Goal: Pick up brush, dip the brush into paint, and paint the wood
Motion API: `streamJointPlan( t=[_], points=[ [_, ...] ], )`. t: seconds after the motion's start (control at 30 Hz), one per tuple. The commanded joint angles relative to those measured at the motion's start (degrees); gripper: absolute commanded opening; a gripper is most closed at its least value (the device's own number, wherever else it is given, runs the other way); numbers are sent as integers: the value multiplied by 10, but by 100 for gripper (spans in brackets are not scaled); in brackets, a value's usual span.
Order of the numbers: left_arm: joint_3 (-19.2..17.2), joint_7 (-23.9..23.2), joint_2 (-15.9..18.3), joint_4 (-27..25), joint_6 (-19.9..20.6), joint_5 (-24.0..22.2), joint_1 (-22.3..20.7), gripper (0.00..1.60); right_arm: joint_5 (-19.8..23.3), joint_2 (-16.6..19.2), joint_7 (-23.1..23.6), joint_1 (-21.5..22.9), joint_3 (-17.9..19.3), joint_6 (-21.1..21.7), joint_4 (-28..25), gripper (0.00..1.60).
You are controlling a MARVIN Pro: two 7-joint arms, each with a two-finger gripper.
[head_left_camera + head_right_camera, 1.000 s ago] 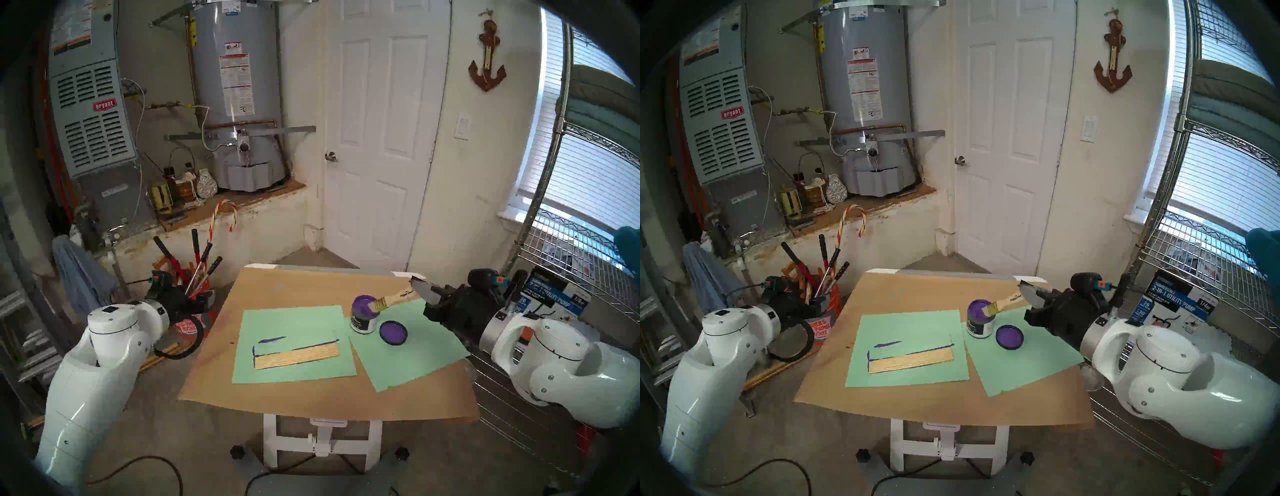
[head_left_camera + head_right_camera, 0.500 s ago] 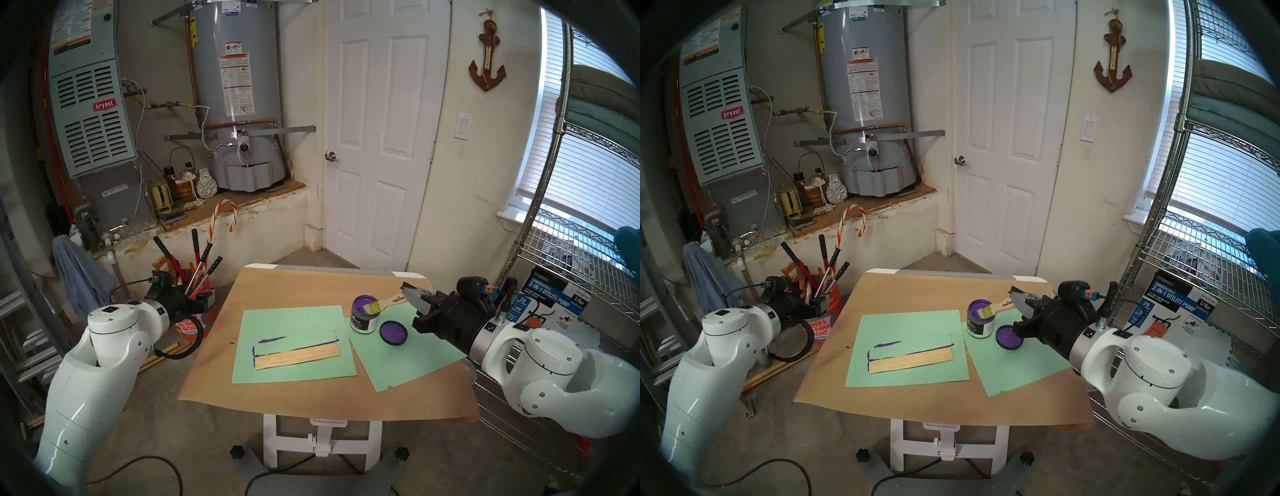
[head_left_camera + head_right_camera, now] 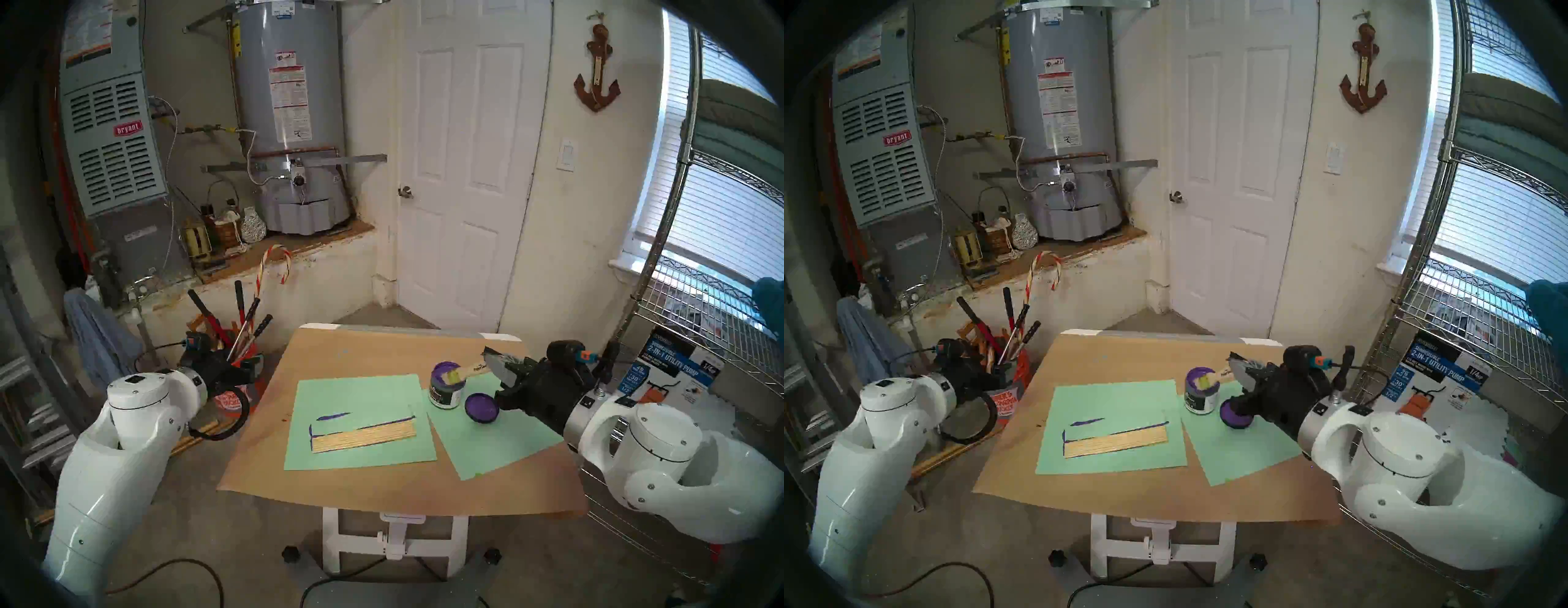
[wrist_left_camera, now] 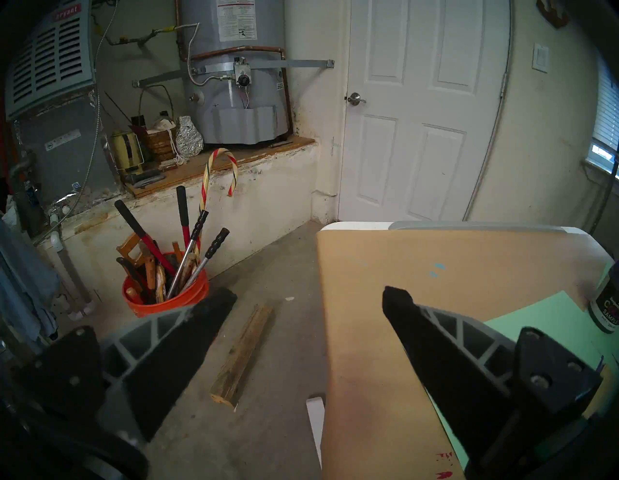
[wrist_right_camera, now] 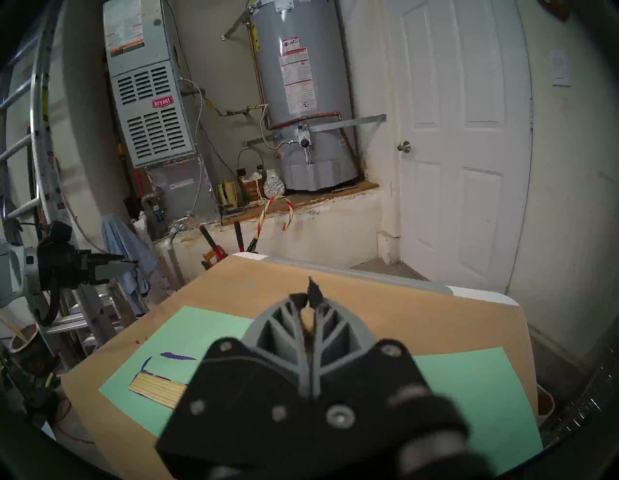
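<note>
My right gripper is shut on the pale handle of the brush, which slants down to the left. Its brass ferrule and bristles sit over the open mouth of the purple paint jar, and the bristle tips look dipped in. The same shows in the head right view: gripper, brush, jar. The wood panel lies bare and tan on a green sheet, left of the jar. In the right wrist view the gripper hides the brush. My left gripper is open and empty, off the table's left edge.
The purple-coated lid lies just right of the jar, under my right wrist. Two mint-green paper sheets cover the brown-papered table. An orange bucket of tools stands left of the table. A wire shelf stands on the right.
My right arm has moved left with the brush. The brush head went from the jar's right rim to over its opening. The left arm has not moved.
</note>
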Motion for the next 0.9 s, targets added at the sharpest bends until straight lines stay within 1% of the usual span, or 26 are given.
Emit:
streamJointPlan(
  t=[0.0,0.1,0.13,0.33,0.5,0.87],
  points=[
    [-6,1,1,-10,-2,-1,-3,160,25,-4,3,10,29,-16,-4,0],
    [-6,1,1,-10,-2,-1,-3,160,44,9,1,-12,53,-28,-8,0],
    [-6,1,1,-10,-2,-1,-3,160,57,11,-1,-21,63,-33,-8,0],
    [-6,1,1,-10,-1,-1,-3,160,84,30,6,-70,108,-54,-15,0],
    [-6,1,1,-10,-1,-1,-3,160,89,35,11,-98,132,-60,-18,0],
    [-7,1,1,-10,-1,-1,-3,160,97,33,22,-139,168,-71,-16,0]
  ],
)
